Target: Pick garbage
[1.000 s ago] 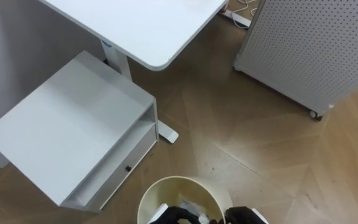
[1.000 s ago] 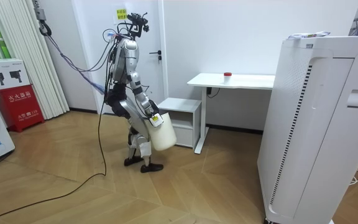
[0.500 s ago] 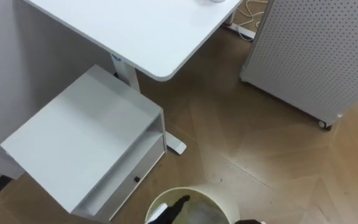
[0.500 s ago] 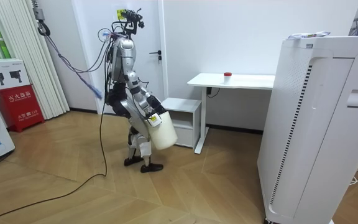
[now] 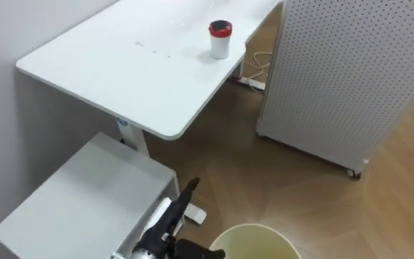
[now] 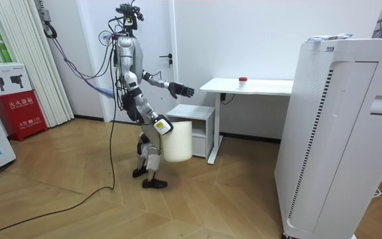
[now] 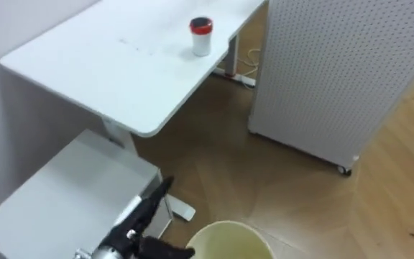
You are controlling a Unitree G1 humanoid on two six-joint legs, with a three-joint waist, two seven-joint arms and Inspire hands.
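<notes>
While the right hand grips the bin, the left hand juts forward, fingers spread.

Bin cut off by btm edge, contents hidden.

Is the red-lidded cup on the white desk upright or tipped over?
Upright. The cup stands on its base on the desk, with its red lid on top.
</notes>
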